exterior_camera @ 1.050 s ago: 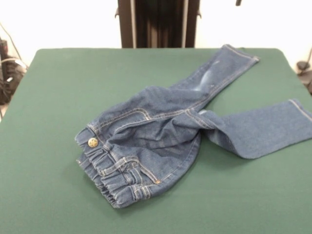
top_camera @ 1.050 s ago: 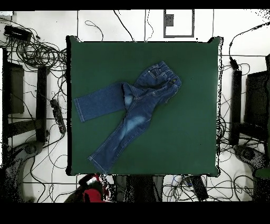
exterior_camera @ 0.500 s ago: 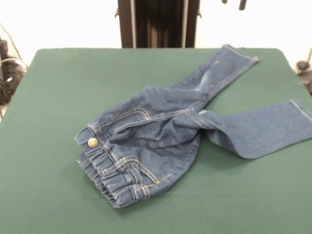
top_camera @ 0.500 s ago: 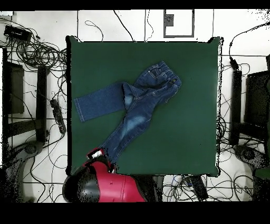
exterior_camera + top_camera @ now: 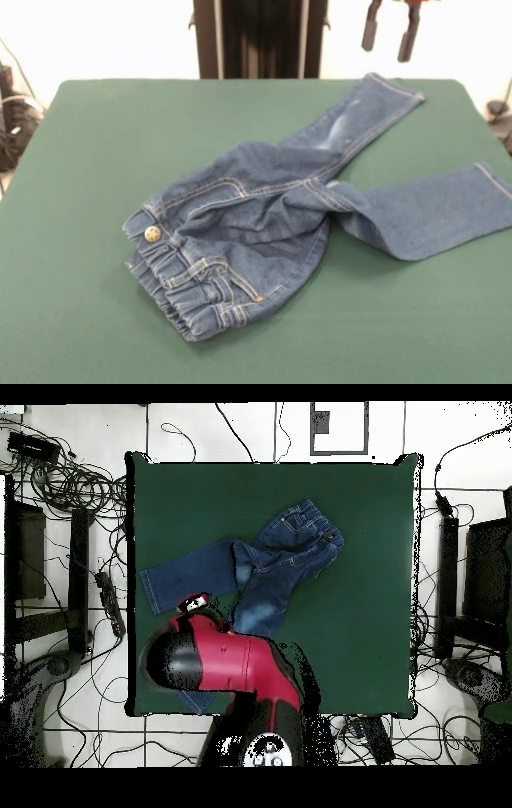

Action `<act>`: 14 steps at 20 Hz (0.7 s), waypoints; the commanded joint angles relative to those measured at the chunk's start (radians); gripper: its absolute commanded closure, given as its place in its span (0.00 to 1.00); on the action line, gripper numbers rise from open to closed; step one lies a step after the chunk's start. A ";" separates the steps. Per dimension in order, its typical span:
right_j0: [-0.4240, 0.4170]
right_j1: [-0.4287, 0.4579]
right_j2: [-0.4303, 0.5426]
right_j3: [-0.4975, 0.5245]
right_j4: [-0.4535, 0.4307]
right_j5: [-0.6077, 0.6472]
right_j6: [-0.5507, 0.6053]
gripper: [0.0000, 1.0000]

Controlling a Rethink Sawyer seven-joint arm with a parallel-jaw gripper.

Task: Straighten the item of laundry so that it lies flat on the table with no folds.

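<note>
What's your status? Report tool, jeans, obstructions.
Tool open, empty, above far leg. Jeans rumpled on table, not flat. Nothing in the way.

Pale tiled floor [image 5: 450, 434], tangled black cables [image 5: 70, 484], dark equipment racks [image 5: 25, 554] both sides.

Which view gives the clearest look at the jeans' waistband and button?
The front view: the jeans lie with the gathered waistband and the brass button nearest the camera, unobstructed. The overhead view shows the waistband only as a small edge at the jeans' upper right, the button is too small to make out, and the arm covers one leg.
</note>
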 commanded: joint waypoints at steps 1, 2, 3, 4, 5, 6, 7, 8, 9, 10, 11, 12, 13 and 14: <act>-0.035 0.182 0.079 -0.285 -0.052 0.174 -0.070 0.00; -0.044 0.190 0.085 -0.305 -0.057 0.186 -0.077 0.00; -0.053 0.197 0.095 -0.323 -0.059 0.191 -0.083 0.00; -0.073 0.205 0.118 -0.338 -0.055 0.203 -0.093 0.00; -0.088 0.211 0.136 -0.354 -0.057 0.199 -0.107 0.00; -0.100 0.220 0.149 -0.375 -0.060 0.217 -0.120 0.00; -0.112 0.228 0.162 -0.395 -0.064 0.235 -0.133 0.00; -0.124 0.237 0.175 -0.416 -0.067 0.253 -0.146 0.00; -0.130 0.250 0.179 -0.442 -0.074 0.263 -0.153 0.00; -0.136 0.263 0.182 -0.468 -0.081 0.274 -0.160 0.00; -0.144 0.276 0.190 -0.488 -0.086 0.282 -0.170 0.00; -0.155 0.296 0.198 -0.527 -0.091 0.299 -0.184 0.00; -0.168 0.310 0.212 -0.544 -0.091 0.306 -0.197 0.00; -0.181 0.333 0.223 -0.582 -0.095 0.322 -0.212 0.00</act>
